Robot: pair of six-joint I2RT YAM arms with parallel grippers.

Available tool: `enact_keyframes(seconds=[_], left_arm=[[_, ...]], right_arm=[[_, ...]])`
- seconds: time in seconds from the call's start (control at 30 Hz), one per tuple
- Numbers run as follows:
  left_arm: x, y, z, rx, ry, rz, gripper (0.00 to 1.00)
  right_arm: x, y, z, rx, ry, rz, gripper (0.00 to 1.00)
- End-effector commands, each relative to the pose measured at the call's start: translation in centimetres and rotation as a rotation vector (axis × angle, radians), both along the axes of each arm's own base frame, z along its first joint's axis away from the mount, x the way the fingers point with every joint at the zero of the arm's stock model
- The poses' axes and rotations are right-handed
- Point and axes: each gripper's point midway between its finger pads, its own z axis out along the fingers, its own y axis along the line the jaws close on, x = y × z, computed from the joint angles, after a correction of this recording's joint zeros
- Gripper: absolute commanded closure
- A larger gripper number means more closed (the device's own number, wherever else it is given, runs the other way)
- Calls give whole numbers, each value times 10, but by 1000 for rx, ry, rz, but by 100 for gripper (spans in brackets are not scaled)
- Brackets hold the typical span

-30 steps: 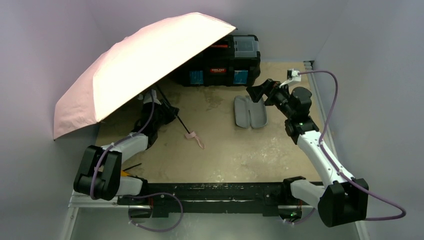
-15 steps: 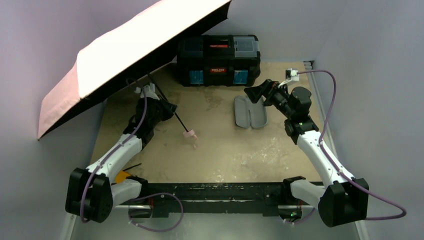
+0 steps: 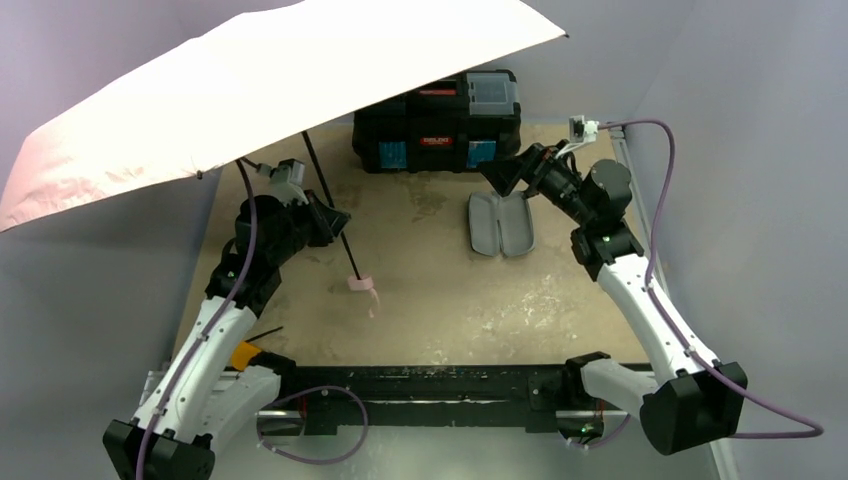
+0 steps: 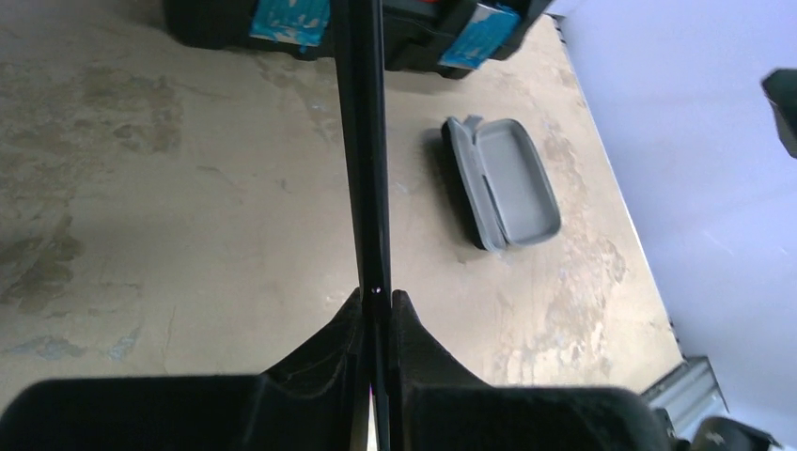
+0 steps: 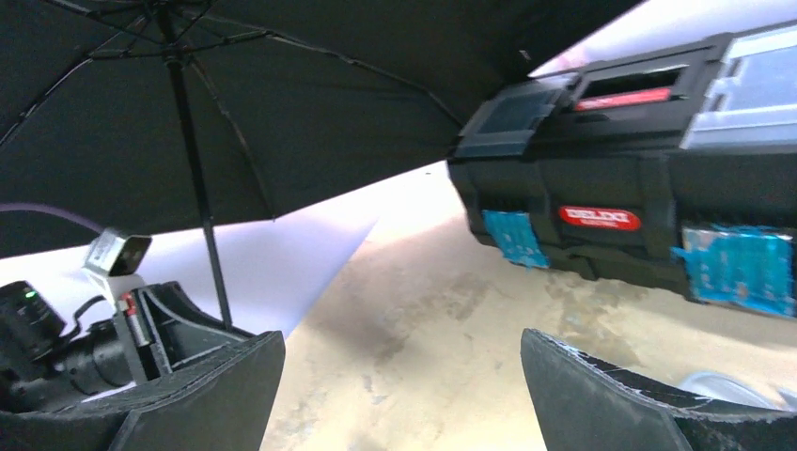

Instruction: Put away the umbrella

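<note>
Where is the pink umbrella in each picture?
Top view: the umbrella spreads open across the upper left.
Left wrist: only its black shaft, running up the middle from the left gripper.
Right wrist: its dark underside fills the upper left.
Shared landmark: the black toolbox.

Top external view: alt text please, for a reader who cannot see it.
The left tool grips the black shaft of an open pale pink umbrella, holding its canopy tilted above the left side of the table. The right tool hangs open near a grey case, in front of a black toolbox.
</note>
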Motion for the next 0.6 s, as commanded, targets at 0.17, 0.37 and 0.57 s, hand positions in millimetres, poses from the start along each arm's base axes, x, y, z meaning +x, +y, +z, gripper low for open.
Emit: enact_keyframes(seconds=[0.17, 0.37, 0.57], left_arm=[[-48, -31, 92, -77, -192, -274, 100], [-66, -42, 125, -125, -226, -350, 100], [-80, -58, 147, -168, -242, -438, 100]], right_arm=[[-41, 39, 87, 91, -178, 224, 1], [-64, 54, 122, 163, -239, 327, 1], [-77, 61, 144, 229, -282, 379, 1]])
